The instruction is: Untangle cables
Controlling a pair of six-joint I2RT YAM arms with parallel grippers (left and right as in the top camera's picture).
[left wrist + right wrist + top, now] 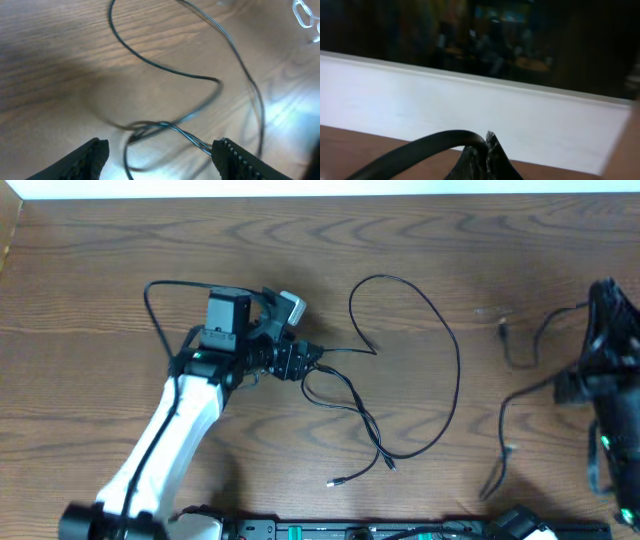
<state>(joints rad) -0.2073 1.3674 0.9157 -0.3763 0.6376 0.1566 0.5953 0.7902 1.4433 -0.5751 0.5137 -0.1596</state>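
Cables point(165, 125) of thin black cord, knotted at centre of brown wooden table point(100, 300).
Hovered over crossing, left gripper point(160, 150) spread wide, right gripper point(487, 150) closed aside; needed one strand pinched, drawn slowly.

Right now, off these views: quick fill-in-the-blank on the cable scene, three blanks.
1. The left gripper has its jaws ____ around the tangled thin black cables.
2. The brown table under them is made of ____.
3. In the overhead view, the wide loop of cable spreads to the ____ of the left gripper.

Missing words: open; wood; right.
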